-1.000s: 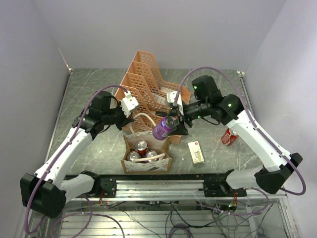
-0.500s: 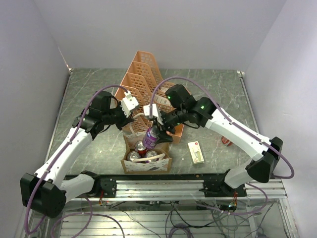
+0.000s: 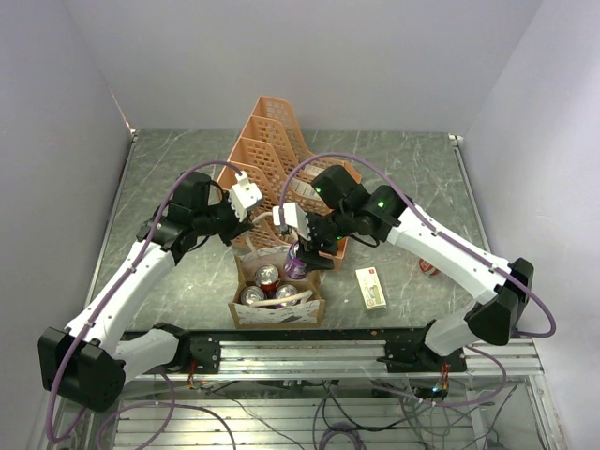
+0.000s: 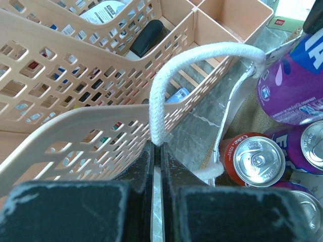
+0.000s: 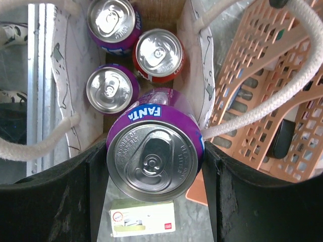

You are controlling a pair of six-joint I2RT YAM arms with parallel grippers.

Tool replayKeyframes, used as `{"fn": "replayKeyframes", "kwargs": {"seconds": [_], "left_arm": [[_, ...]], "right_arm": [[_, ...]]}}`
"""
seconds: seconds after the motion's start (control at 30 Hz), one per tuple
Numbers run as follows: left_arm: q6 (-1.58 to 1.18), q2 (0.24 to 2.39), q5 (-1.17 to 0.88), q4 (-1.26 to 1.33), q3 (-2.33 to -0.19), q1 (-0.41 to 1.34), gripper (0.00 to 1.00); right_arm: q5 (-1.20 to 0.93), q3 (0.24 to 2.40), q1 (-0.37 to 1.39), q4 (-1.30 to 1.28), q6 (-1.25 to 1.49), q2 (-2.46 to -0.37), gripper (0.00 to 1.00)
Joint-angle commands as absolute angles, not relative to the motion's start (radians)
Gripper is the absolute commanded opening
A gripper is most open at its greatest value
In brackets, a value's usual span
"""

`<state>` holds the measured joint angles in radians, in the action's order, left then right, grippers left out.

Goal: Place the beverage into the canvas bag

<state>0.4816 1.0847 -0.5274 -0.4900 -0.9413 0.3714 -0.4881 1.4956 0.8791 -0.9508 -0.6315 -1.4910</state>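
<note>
The canvas bag (image 3: pixel 246 313) stands open near the front edge, with three cans inside: two purple (image 5: pixel 111 22) and one red (image 5: pixel 159 53). My left gripper (image 3: pixel 251 228) is shut on the bag's far cream rope handle (image 4: pixel 202 53) and holds it up and back. My right gripper (image 3: pixel 302 255) is shut on a purple Fanta can (image 5: pixel 154 151), the beverage. It holds the can tilted at the bag's far right corner, partly down in the opening. The can also shows in the left wrist view (image 4: pixel 298 85), beside the red can (image 4: pixel 257 159).
The peach lattice file organizer (image 3: pixel 272 159) stands right behind the bag, close to both grippers. A small white box (image 3: pixel 371 287) lies on the table right of the bag. A red can (image 3: pixel 429 267) lies further right, partly hidden by my right arm.
My right arm swung left and down with the purple can, turning it a little, from beside the organizer to the bag's opening. My left gripper stayed still on the handle.
</note>
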Motion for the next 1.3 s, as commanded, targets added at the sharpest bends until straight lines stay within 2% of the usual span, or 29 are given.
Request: {"fn": "replayKeyframes", "kwargs": {"seconds": [0.0, 0.2, 0.47, 0.97, 1.27], "left_arm": [[0.489, 1.071, -0.537, -0.444, -0.944, 0.378, 0.07], [0.492, 1.069, -0.538, -0.441, -0.938, 0.379, 0.07], [0.494, 1.074, -0.536, -0.448, -0.942, 0.379, 0.07], [0.497, 1.070, -0.539, -0.440, -0.934, 0.379, 0.07], [0.464, 1.096, -0.528, -0.456, -0.960, 0.377, 0.07]], "right_arm": [[-0.398, 1.499, 0.878, -0.965, -0.653, -1.432, 0.00], [-0.328, 1.493, 0.879, -1.011, -0.666, -1.436, 0.00], [-0.394, 1.546, 0.904, -1.022, -0.663, -1.520, 0.00], [-0.300, 1.543, 0.971, -0.961, -0.640, -1.611, 0.00], [-0.314, 1.523, 0.985, -0.879, -0.621, -1.607, 0.00]]}}
